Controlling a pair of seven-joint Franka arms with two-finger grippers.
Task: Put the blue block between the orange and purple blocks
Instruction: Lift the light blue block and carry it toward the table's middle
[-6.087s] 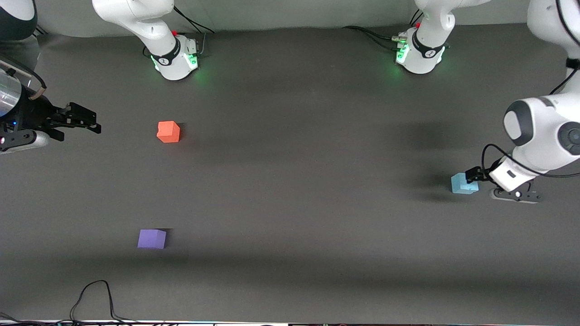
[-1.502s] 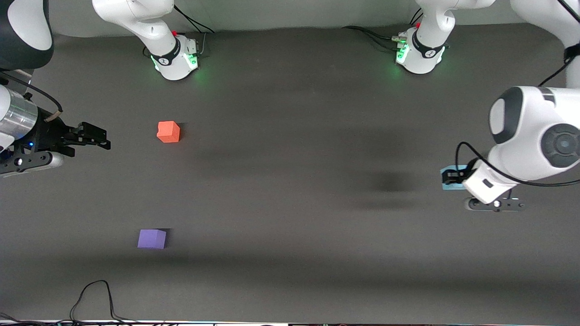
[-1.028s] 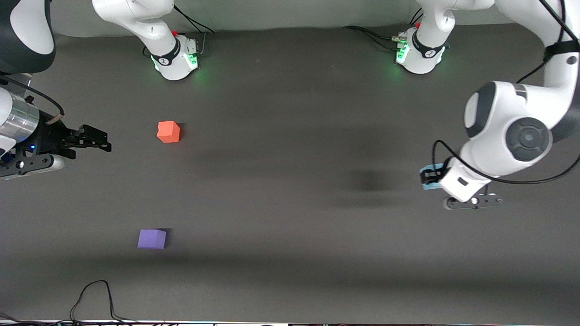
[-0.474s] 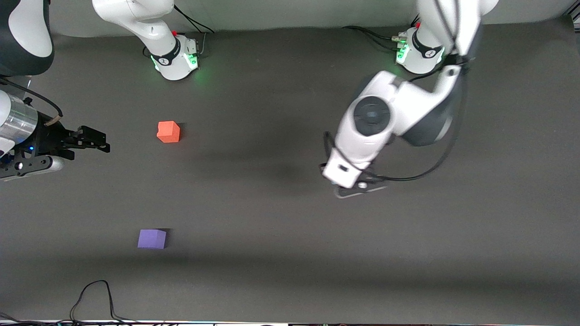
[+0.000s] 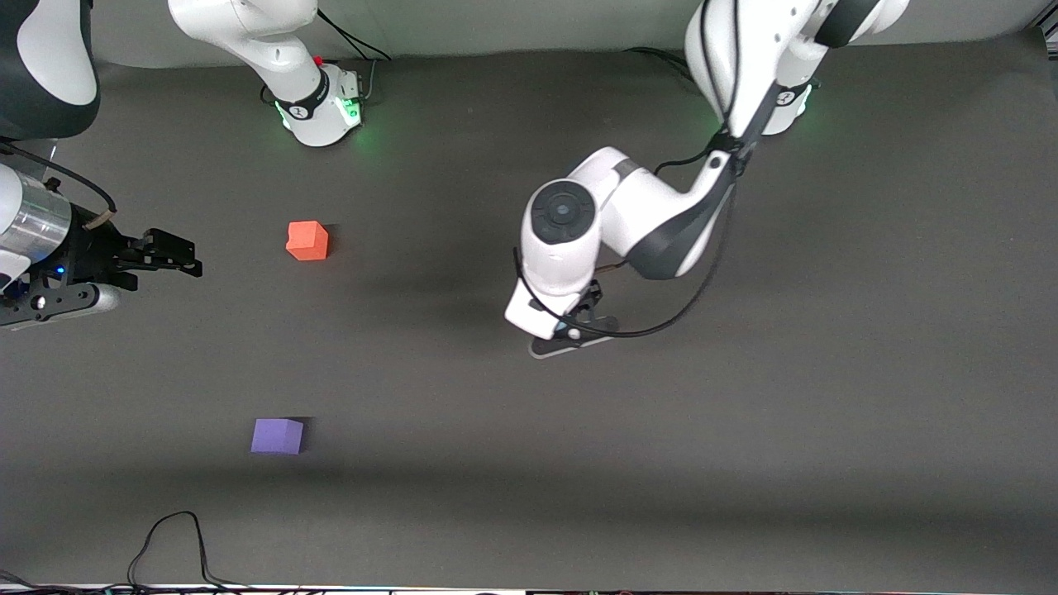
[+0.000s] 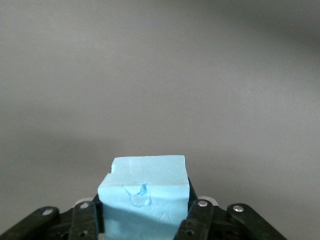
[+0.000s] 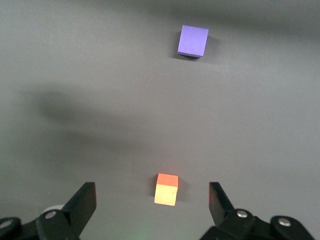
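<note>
The blue block [image 6: 145, 197] is clamped between the fingers of my left gripper [image 6: 145, 220]. In the front view the left gripper [image 5: 570, 326] hangs over the middle of the table, and its wrist hides the block there. The orange block [image 5: 307, 240] sits on the mat toward the right arm's end, and the purple block [image 5: 277, 435] lies nearer the front camera than it. My right gripper [image 5: 194, 258] is open and empty, beside the orange block and apart from it. In the right wrist view the orange block [image 7: 166, 189] and the purple block [image 7: 193, 41] show ahead of the right gripper [image 7: 152, 195].
The two arm bases [image 5: 318, 107] [image 5: 769, 103] stand along the table's back edge. A black cable [image 5: 169, 537] loops on the mat at the edge nearest the front camera. The dark mat [image 5: 529, 463] covers the table.
My left arm has swung from the left arm's end of the table to over the middle, carrying the blue block. The right arm has stayed nearly still, and the orange and purple blocks have not moved.
</note>
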